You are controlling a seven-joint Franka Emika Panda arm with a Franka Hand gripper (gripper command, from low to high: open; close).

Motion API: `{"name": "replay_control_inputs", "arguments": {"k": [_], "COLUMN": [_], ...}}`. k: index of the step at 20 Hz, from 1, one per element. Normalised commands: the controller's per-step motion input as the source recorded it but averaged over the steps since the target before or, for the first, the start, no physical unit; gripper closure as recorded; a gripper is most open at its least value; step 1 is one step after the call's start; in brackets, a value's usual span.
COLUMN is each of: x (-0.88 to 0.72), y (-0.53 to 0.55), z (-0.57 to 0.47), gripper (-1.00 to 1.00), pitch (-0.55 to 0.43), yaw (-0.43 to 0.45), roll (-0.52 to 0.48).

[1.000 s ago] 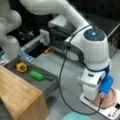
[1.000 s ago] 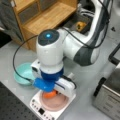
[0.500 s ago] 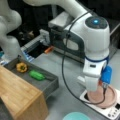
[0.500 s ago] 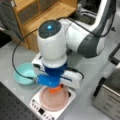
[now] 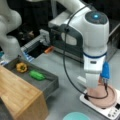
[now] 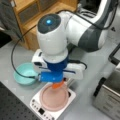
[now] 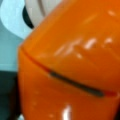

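Hovering over the pink frying pan on a white induction cooker, the hand (image 6: 57, 85) grips a glossy orange object (image 7: 75, 62), apparently rigid, slippery, best held across its middle.

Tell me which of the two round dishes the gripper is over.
The pink frying pan on the white induction cooker; the gripper hangs above it. The teal bowl sits apart, toward a front view's left.
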Motion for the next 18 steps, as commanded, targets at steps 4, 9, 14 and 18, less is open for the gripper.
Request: {"name": "replay_control_inputs", "arguments": {"k": [4, 9, 14, 18], "x": [-0.58, -0.58, -0.41, -0.40], "y": [-0.16, -0.18, -0.18, -0.20], "z": [0.11, 0.05, -0.11, -0.14], "gripper": [1.00, 1.00, 1.00, 1.00], "pitch": [-0.097, -0.157, -0.223, -0.270], "yaw": [0.389, 0.409, 0.532, 0.410], "roll": [-0.084, -0.044, -0.004, 0.011]}}
